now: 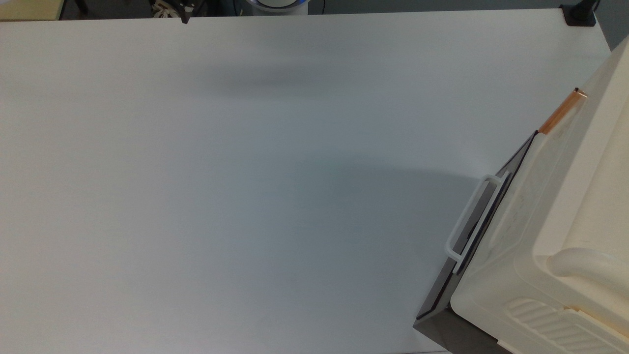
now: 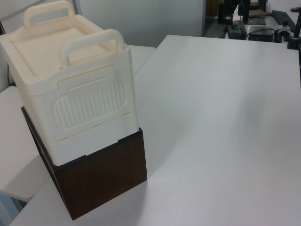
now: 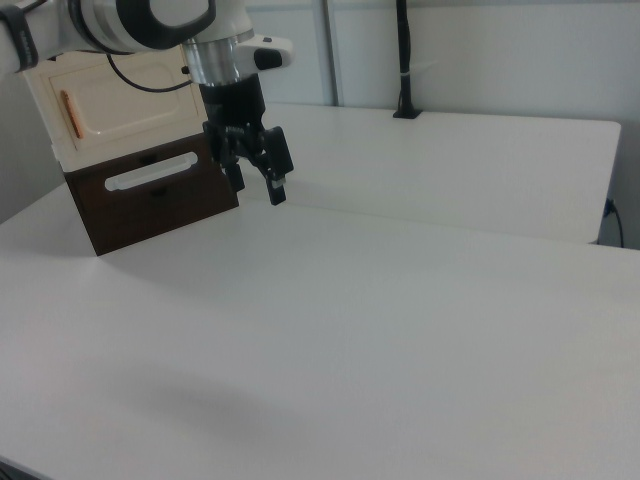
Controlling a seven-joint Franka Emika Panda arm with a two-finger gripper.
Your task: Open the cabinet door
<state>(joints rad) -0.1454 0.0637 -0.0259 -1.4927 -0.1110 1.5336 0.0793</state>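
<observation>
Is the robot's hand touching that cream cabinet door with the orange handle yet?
Apart. In the right view the hand hangs in the air above the white table, clear of the cabinet door, which sits further toward the right view's left.

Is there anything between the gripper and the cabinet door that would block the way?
Nothing visible does. In the right view the gripper hangs open above the bare table, to the right view's right of the cream cabinet door with its orange handle. Only open air lies between them.
</observation>
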